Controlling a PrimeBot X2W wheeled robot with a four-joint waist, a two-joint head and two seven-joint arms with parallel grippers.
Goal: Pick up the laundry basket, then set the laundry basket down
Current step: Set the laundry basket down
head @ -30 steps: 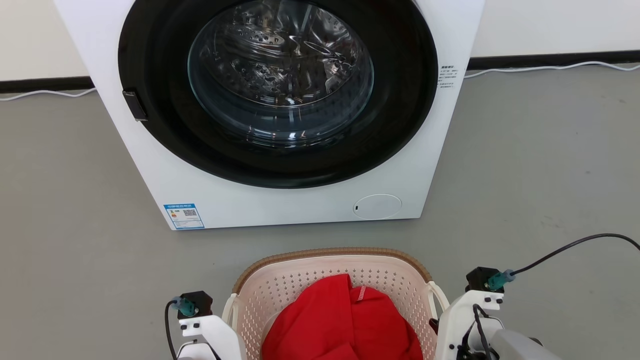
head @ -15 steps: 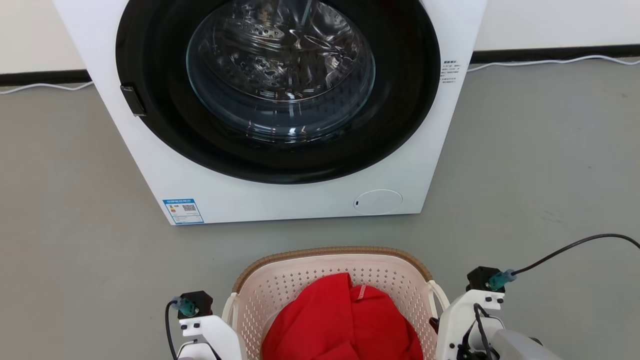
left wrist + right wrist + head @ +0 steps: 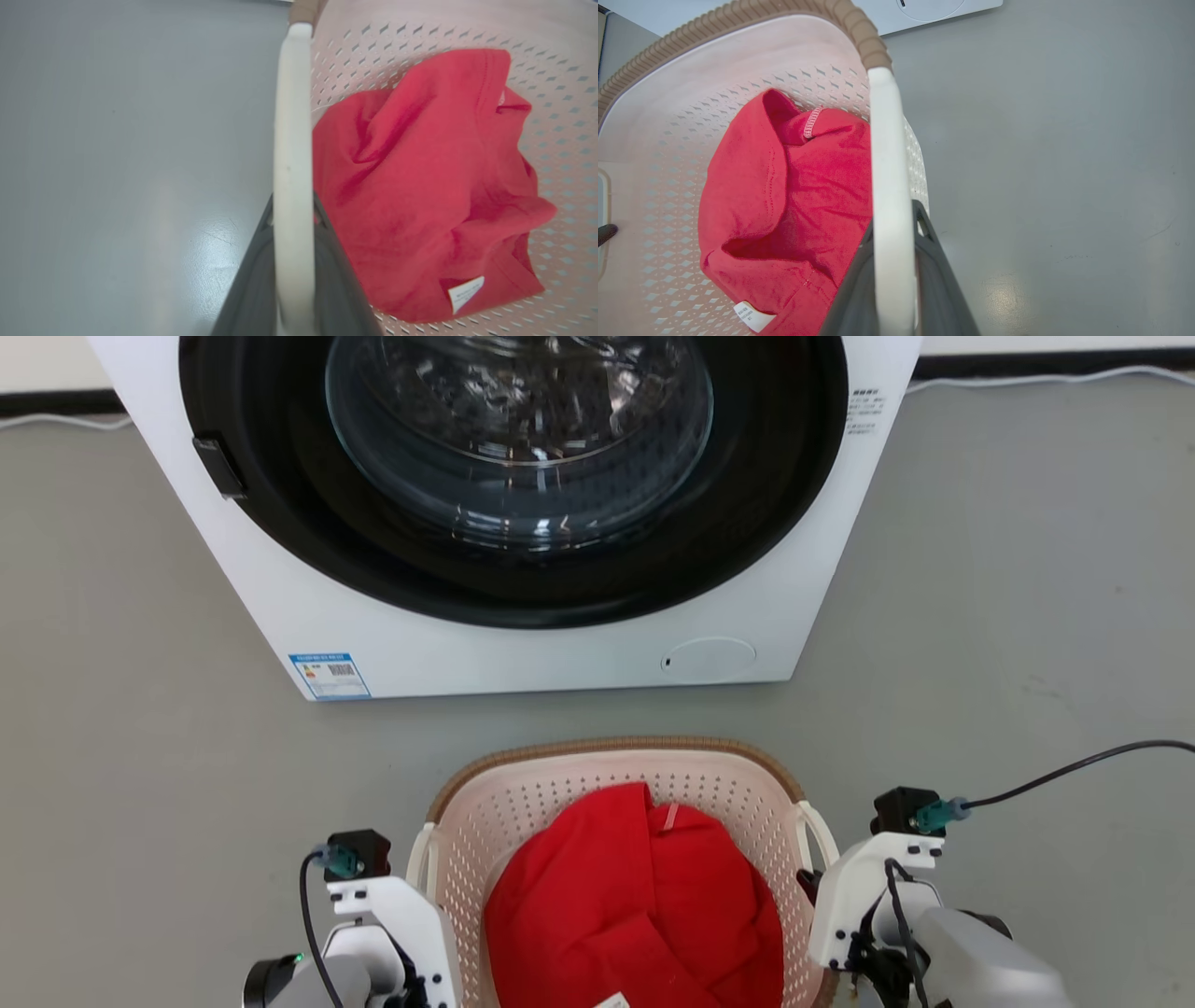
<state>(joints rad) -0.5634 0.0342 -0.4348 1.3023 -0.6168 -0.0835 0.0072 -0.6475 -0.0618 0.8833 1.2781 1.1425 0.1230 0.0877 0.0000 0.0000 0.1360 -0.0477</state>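
Left wrist view — pincer (image 3: 293, 207) on laundry basket (image 3: 420, 37) handle (image 3: 292, 116)

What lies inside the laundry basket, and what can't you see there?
A crumpled red garment with a white label lies inside the laundry basket, against its perforated walls. The garment covers the basket's floor, so anything beneath it is hidden.

I am holding the laundry basket (image 3: 551, 60) with my left gripper (image 3: 293, 210), its dark fingers pinching the white loop handle (image 3: 292, 116) from both sides. A red garment (image 3: 420, 186) is lying crumpled inside, its white label (image 3: 465, 293) showing. Grey floor (image 3: 131, 163) is showing left of the handle.
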